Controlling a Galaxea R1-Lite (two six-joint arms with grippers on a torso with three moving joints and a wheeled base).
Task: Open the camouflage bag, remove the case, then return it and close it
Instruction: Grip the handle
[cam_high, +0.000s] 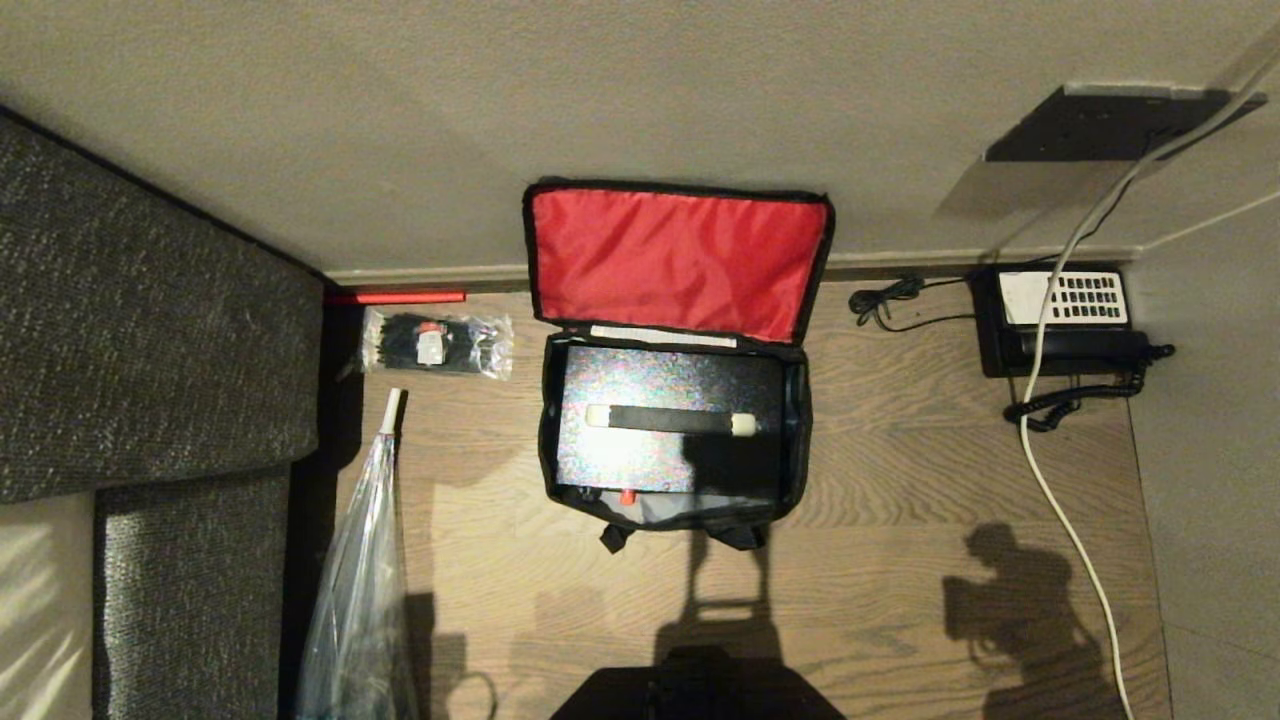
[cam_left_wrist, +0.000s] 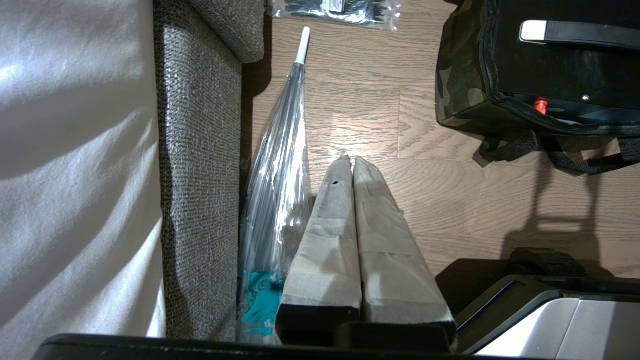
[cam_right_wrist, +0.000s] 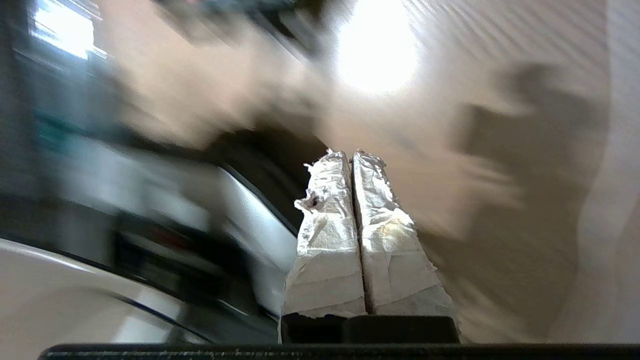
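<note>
Centre frame: open camouflage bag (cam_high: 672, 505), soft-walled; rigid flat case (cam_high: 668, 425) inside, best lifted by its bar handle (cam_high: 670, 420); both hands pressed together, empty

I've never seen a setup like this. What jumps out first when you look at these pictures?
The eye goes straight to the red lid lining of the open camouflage bag, propped against the wall at the middle of the wooden floor. Inside lies the flat black case with its handle on top. To the right sits a black telephone, and to the left a clear umbrella beside the grey sofa.
</note>
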